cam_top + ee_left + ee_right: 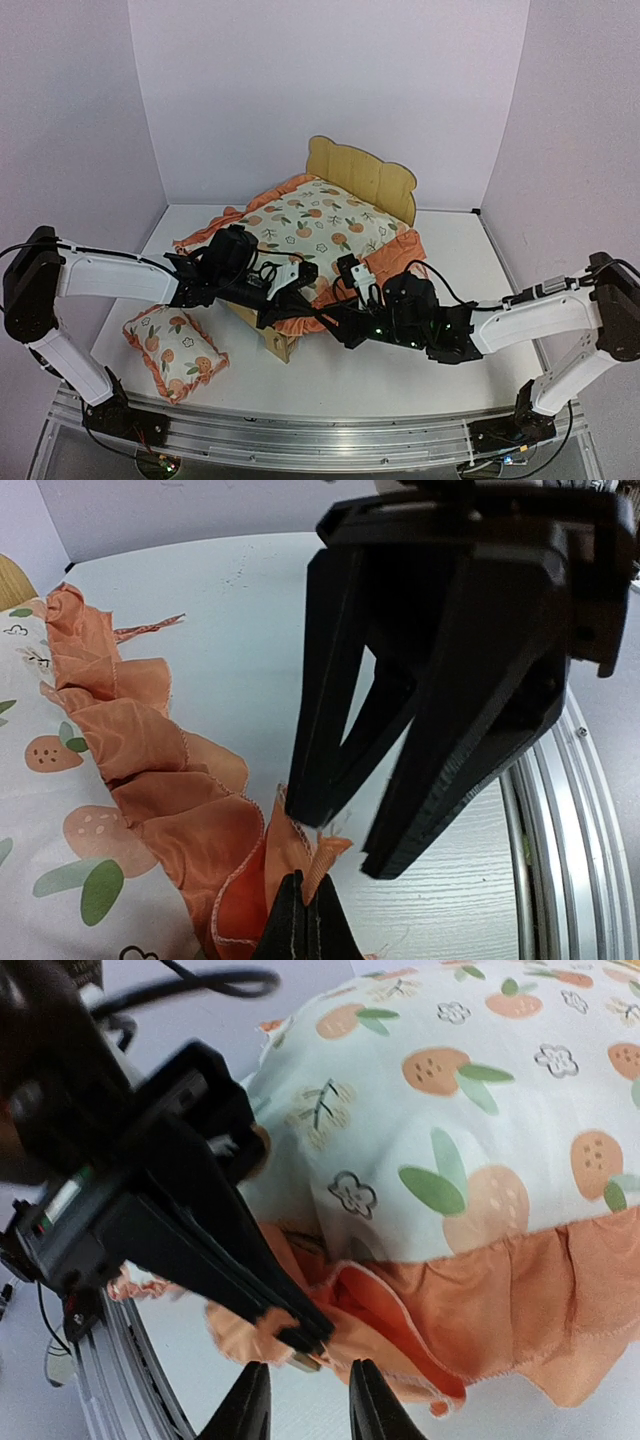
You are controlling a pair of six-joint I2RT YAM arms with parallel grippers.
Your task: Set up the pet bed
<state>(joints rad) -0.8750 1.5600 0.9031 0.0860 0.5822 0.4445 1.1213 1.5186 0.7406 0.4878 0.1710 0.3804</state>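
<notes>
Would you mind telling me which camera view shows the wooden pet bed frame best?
Top external: the pet bed shows its scalloped headboard and a near corner under the fruit-print cushion. The left wrist view catches only a tan sliver at its left edge; the right wrist view shows no wood.

left jaws pinched shut, right jaws parted

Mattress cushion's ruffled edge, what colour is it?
Orange; the ruffle shows best in the left wrist view.

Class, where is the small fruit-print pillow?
Top view: the small orange-edged fruit-print pillow lies near-left on the white table, beside the left arm, left of the light plywood bed frame.
</notes>
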